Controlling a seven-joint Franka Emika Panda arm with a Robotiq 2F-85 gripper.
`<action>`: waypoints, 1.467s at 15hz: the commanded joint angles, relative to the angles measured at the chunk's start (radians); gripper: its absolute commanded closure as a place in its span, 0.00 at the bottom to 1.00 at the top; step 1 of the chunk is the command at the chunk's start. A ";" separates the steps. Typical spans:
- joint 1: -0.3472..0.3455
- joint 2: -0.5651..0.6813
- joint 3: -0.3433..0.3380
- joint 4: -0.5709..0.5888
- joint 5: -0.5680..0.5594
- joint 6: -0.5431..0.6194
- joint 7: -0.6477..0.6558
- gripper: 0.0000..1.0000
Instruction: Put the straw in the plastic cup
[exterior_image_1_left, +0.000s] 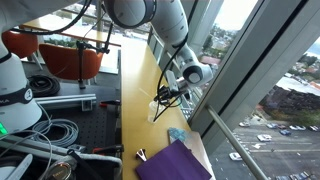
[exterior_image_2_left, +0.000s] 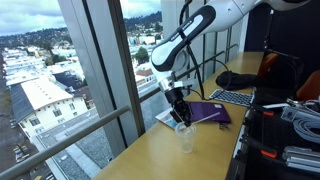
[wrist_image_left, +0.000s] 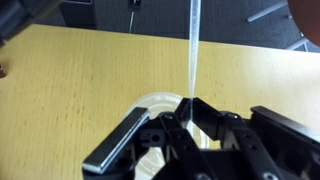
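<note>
A clear plastic cup (exterior_image_2_left: 186, 139) stands on the wooden table by the window, and it also shows in an exterior view (exterior_image_1_left: 159, 110). In the wrist view its pale rim (wrist_image_left: 150, 101) lies directly under the fingers. My gripper (wrist_image_left: 190, 103) is shut on a thin translucent straw (wrist_image_left: 192, 45), which runs from the fingertips to the top of the frame. The straw's lower end is hidden behind the fingers. In both exterior views the gripper (exterior_image_2_left: 180, 108) (exterior_image_1_left: 166, 96) hangs just above the cup.
A purple folder (exterior_image_2_left: 210, 113) (exterior_image_1_left: 175, 160) lies on the table beside the cup. A keyboard (exterior_image_2_left: 232, 97) sits behind it. The window glass and its rail (exterior_image_2_left: 100, 125) run along the table's edge. Cables and equipment (exterior_image_1_left: 50, 135) crowd the other side.
</note>
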 joint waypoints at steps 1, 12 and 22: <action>-0.007 -0.008 -0.002 -0.009 0.031 -0.027 0.030 0.97; -0.032 -0.016 -0.010 -0.065 0.031 -0.006 0.013 0.97; -0.031 -0.048 -0.010 -0.080 0.025 0.010 0.011 0.97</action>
